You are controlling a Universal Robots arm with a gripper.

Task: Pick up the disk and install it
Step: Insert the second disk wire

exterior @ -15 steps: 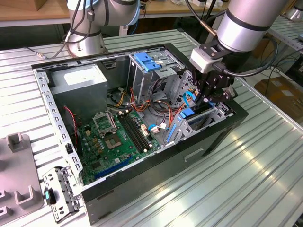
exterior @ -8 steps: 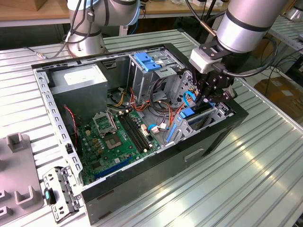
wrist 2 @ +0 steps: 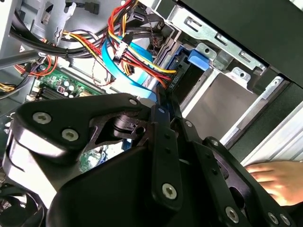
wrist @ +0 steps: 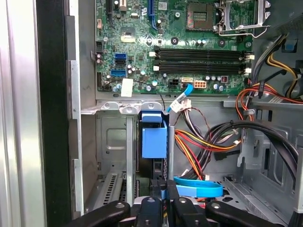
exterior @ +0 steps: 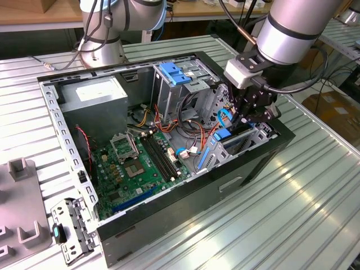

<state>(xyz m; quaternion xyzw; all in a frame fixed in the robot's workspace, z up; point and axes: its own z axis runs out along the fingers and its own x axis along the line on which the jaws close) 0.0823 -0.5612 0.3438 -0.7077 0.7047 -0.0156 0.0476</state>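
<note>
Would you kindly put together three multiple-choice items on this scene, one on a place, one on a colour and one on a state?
1. Where is the disk?
A. on the table outside the case
B. in the drive bay at the case's corner, by the gripper
C. on top of the power supply

2. What colour is the disk's carrier frame?
A. red
B. blue
C. yellow

3. How is the computer case?
A. open
B. shut
C. upside down

Answers:
1 B: the exterior view shows it in the bay right by the gripper.
2 B: the frame is bright blue in the first wrist view.
3 A: the motherboard lies in plain sight.
</note>
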